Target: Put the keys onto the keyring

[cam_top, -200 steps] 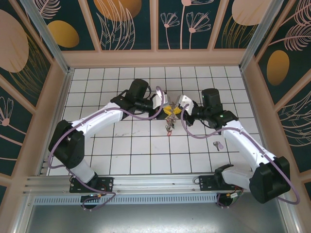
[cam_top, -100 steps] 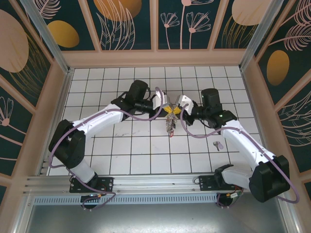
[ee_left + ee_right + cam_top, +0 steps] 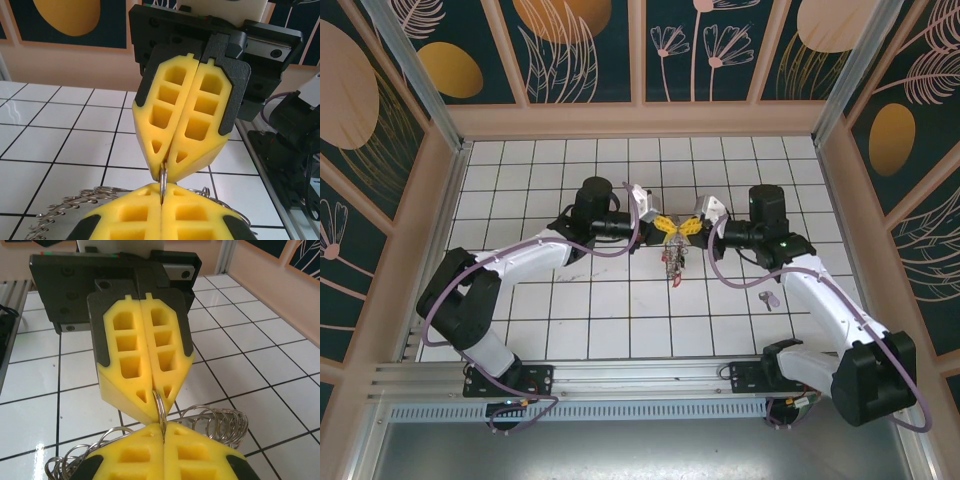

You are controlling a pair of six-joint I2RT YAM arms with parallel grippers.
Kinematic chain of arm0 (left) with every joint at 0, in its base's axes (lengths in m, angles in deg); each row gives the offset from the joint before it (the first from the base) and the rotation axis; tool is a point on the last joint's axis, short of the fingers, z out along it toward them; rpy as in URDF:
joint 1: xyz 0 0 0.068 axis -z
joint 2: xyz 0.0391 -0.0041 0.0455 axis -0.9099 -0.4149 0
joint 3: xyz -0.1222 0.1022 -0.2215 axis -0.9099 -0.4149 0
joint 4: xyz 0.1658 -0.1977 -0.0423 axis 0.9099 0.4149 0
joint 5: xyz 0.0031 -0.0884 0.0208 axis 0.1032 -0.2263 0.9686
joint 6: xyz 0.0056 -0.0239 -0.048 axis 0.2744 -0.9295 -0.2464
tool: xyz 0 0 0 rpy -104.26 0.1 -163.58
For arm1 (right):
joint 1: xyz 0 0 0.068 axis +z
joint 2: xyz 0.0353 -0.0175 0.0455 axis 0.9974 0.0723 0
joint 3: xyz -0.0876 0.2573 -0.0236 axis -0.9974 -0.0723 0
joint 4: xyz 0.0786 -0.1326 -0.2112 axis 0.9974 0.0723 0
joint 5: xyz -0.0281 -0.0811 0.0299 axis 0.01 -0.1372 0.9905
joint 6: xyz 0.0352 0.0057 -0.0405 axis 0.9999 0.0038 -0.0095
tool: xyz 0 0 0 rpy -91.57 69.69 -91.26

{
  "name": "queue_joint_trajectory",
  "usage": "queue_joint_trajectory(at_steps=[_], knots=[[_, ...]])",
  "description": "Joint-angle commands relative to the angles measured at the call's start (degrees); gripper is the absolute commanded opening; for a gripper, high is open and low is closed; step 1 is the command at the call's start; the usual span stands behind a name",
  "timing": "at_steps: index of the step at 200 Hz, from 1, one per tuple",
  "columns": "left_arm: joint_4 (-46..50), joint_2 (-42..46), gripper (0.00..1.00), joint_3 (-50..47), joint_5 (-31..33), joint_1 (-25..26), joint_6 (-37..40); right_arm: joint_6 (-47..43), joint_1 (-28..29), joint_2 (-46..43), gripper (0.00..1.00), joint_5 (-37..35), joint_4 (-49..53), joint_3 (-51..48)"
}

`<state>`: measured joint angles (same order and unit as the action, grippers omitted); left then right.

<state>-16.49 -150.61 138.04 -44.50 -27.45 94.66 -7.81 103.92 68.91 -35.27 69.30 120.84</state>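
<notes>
1. My left claw (image 3: 661,224) and right claw (image 3: 688,226) meet tip to tip over the middle of the tiled desk (image 3: 600,312).
2. Both are pressed together. Each pinches the keyring (image 3: 163,177) in the seam between its yellow pads.
3. From either wrist I see only a short stretch of the ring's thin edge, running straight from one claw's tips into the other's.
4. A bunch of keys (image 3: 670,264) sits just below the meeting point in the top view. They are silvery with some red, but too small for me to tell whether they clear the tiles.
5. One more key (image 3: 770,298), pale-headed, lies alone on the desk beside my right forearm — well apart from the ring.
6. Silvery wire coils (image 3: 220,421) curl just beside my right pads, high over the tiles.
</notes>
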Motion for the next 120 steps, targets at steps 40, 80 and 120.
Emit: queue_joint_trajectory(at_steps=[40, 80, 120], knots=[[12.9, -0.4, 0.04, 7.6, -0.5, 0.7, 8.6, 0.9, -0.1, -0.8, 0.00, -1.3, -1.7, -0.1], [22.0, -1.6, 0.12, 11.1, 3.0, 0.7, 13.8, -0.8, 1.4, -0.2, 0.00, -5.1, 1.2, 1.5], [26.4, -2.8, 0.13, 13.4, 4.3, 0.7, 15.7, -1.9, 2.7, 0.3, 0.00, -8.3, 3.8, 3.0]])
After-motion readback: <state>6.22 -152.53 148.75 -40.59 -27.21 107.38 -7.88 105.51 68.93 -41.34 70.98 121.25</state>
